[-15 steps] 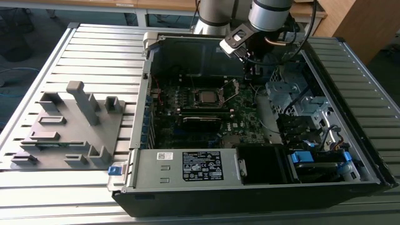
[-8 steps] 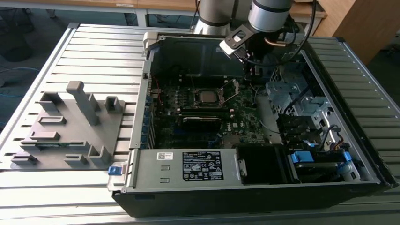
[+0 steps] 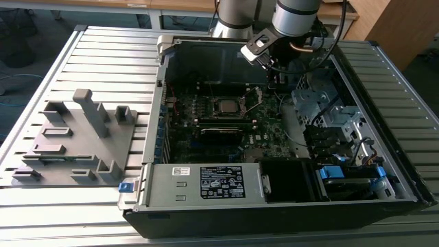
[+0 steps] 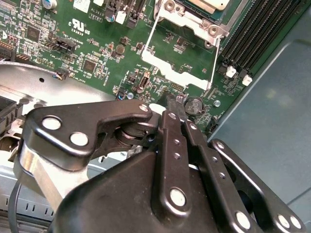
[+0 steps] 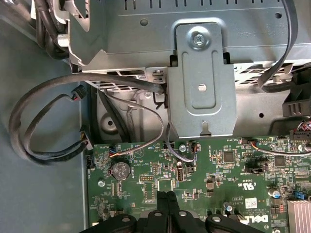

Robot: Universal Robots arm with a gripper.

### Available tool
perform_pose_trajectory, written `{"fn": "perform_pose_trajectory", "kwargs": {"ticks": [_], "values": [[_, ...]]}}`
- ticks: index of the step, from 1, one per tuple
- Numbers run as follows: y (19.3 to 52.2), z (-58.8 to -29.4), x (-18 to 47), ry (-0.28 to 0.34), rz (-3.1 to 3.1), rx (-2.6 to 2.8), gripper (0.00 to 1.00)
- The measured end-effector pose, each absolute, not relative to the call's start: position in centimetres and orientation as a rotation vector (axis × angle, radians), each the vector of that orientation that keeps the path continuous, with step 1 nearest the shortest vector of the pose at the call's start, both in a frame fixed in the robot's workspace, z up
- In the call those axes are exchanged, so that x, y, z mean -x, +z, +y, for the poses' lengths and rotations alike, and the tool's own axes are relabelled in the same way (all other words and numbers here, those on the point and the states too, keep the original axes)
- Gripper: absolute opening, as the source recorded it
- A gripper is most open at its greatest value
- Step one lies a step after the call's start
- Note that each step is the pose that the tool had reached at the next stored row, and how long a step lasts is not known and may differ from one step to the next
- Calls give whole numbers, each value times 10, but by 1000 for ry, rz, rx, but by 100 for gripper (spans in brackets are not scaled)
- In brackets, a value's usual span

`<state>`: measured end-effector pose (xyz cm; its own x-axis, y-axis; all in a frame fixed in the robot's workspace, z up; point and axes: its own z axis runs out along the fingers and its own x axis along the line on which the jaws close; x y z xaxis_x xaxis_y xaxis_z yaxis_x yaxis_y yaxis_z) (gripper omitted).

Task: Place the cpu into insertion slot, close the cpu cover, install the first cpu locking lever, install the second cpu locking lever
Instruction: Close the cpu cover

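The cpu (image 3: 225,106) lies with its dull silver top up in the insertion slot (image 4: 187,22) on the green motherboard; its edge (image 4: 209,4) also shows in the second wrist view. The cpu cover (image 4: 167,68), a pale silvery plate, is swung away from the slot toward my gripper, between two thin wire locking levers (image 4: 151,36) (image 4: 215,63). In the exterior view it is a silvery frame (image 3: 254,99) at the slot's right. My gripper (image 4: 172,99) is shut with nothing between its fingers, its tips just beyond the cover's far end and over the board (image 5: 166,195).
The open computer case has a drive cage (image 3: 322,103) and cables (image 5: 43,126) close to the arm, and a metal bracket (image 5: 204,82) over the board's edge. A coin battery (image 4: 194,104) sits by the fingertips. Memory slots (image 4: 257,29) flank the socket. A grey fixture plate (image 3: 75,139) lies outside the case.
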<state>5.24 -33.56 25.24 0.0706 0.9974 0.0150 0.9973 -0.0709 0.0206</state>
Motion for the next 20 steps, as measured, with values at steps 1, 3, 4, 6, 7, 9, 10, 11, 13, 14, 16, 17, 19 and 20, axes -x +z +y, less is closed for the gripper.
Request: {"fn": "perform_pose_trajectory", "kwargs": {"ticks": [1, 3, 4, 6, 7, 9, 10, 11, 13, 14, 16, 17, 19, 20], "values": [[252, -336, -52, 39, 2138, -2295, 10], [252, -336, -52, 39, 2138, -2295, 10], [252, -336, -52, 39, 2138, -2295, 10], [251, -336, -52, 40, 2138, -2295, 10], [251, -336, -52, 40, 2138, -2295, 10], [250, -336, -52, 39, 2138, -2295, 10], [250, -336, -52, 39, 2138, -2295, 10], [250, -336, -52, 39, 2138, -2295, 10], [250, -336, -52, 39, 2138, -2295, 10], [250, -336, -52, 39, 2138, -2295, 10], [250, -336, -52, 40, 2138, -2295, 10], [250, -336, -52, 39, 2138, -2295, 10], [250, -336, -52, 39, 2138, -2295, 10], [250, -336, -52, 39, 2138, -2295, 10]]}}
